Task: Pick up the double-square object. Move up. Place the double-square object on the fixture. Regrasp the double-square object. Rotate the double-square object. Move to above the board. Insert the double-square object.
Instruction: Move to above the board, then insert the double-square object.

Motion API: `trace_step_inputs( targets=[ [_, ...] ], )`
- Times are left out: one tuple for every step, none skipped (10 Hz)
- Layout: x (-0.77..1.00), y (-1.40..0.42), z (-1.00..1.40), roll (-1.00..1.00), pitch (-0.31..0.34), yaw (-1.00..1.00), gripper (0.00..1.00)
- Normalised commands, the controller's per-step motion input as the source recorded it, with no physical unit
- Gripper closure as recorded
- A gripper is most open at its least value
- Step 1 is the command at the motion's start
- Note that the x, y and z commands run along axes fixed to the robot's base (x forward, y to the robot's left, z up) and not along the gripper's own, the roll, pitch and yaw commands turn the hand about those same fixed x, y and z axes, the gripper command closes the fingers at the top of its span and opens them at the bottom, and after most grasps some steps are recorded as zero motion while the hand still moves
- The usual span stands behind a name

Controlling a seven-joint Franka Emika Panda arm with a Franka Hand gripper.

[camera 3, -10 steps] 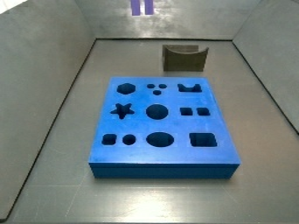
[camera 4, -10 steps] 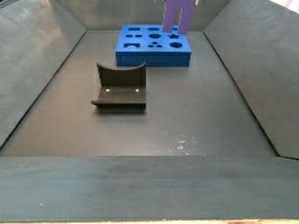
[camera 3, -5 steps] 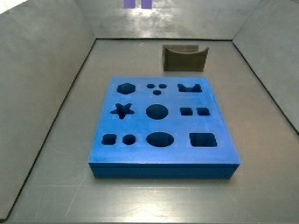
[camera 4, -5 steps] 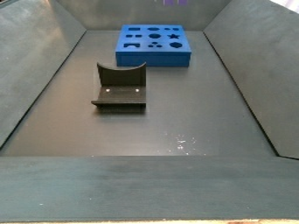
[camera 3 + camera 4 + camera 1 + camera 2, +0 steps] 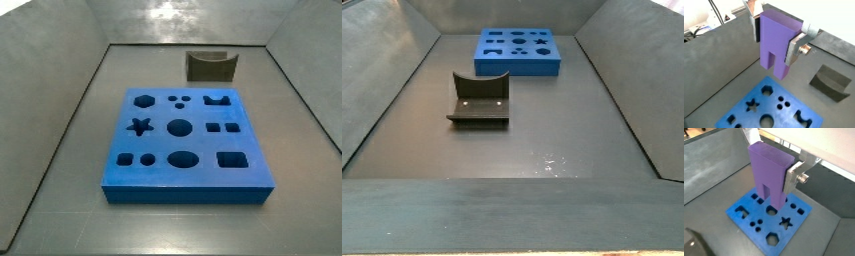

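My gripper [image 5: 775, 37] is shut on the double-square object [image 5: 776, 42], a light purple stepped prism that hangs upright between the silver fingers [image 5: 796, 49]. In both wrist views it is high in the air over the blue board [image 5: 754, 110]; the double-square object [image 5: 769, 178] hides part of the board [image 5: 764, 225] below it. The board [image 5: 185, 143] lies flat with several shaped cutouts, also shown far back [image 5: 517, 50]. The dark fixture [image 5: 478, 100] stands apart from the board [image 5: 211, 67] [image 5: 832, 83]. Neither side view shows the gripper or the object.
Grey walls [image 5: 60, 110] enclose the bin floor [image 5: 529, 150] on all sides. A corner of the fixture [image 5: 692, 244] shows at the edge of a wrist view.
The purple object and gripper, seen at the upper edge of both side views a second ago, have risen out of those views. Board and fixture have not moved.
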Motion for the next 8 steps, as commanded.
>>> trace_step_inputs(
  targets=[
    [0.1, -0.26, 0.11, 0.01, 0.112, 0.01, 1.0],
    [0.0, 0.0, -0.02, 0.0, 0.0, 0.0, 1.0],
    [0.12, -0.04, -0.11, 0.0, 0.0, -0.03, 1.0],
    [0.06, -0.04, -0.37, 0.0, -0.054, 0.0, 1.0],
    [0.19, 0.0, -0.42, 0.09, 0.0, 0.0, 1.0],
    [0.18, -0.01, -0.42, 0.08, 0.0, 0.0, 1.0],
    [0.21, -0.01, -0.43, 0.1, -0.031, 0.0, 1.0],
    [0.24, 0.0, -0.43, 0.07, -0.04, 0.0, 1.0]
  ],
)
